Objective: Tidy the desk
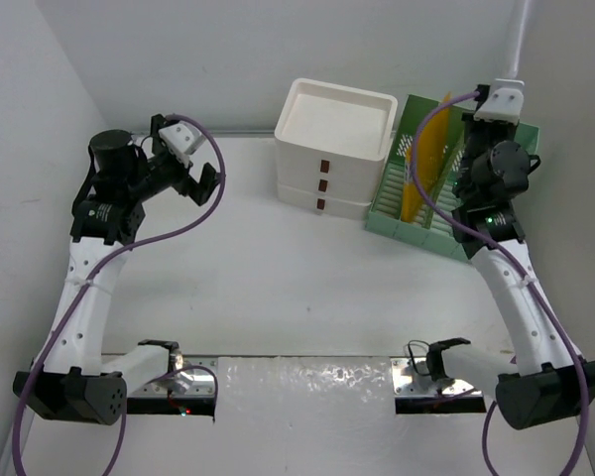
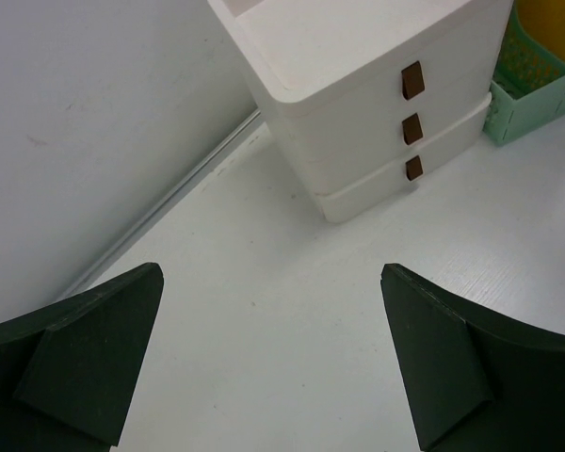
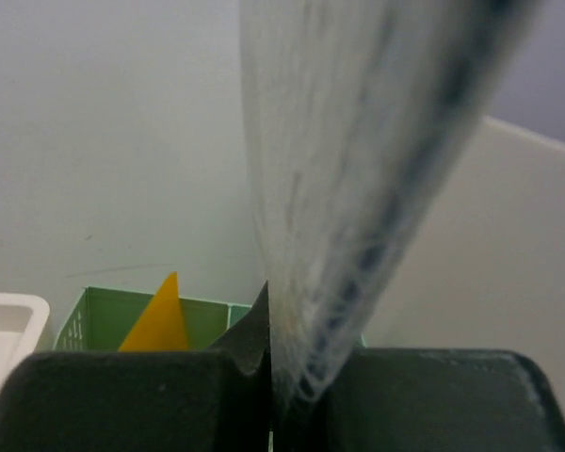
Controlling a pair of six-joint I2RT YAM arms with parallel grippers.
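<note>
**While the right claw pinches a pale sheet, the left claw hangs released**

Clenched hard, the right claw grips the lower edge of a thin, pale, half-clear sheet. The sheet rises blurred across the wrist view, and I cannot tell whether it is a single folder or several leaves. Just beyond and below the fingers lies the green slotted rack, with a yellow folder standing tilted in one of its slots. The white three-drawer box sits just beside the rack.

The left claw is spread wide and holds nothing. It hovers above bare white top near the drawer box's front corner.

Everything rests on the surface, the broad white top that runs from the arm bases back to the wall. It looks stiff, flat, smooth and fixed, so there is nothing on it to grasp, and light things would probably slide across it easily.

The sheet likely handles as light, limp and slippery. An edge pinch like this one suits it, though it may sag or twist as it goes into a slot.
</note>
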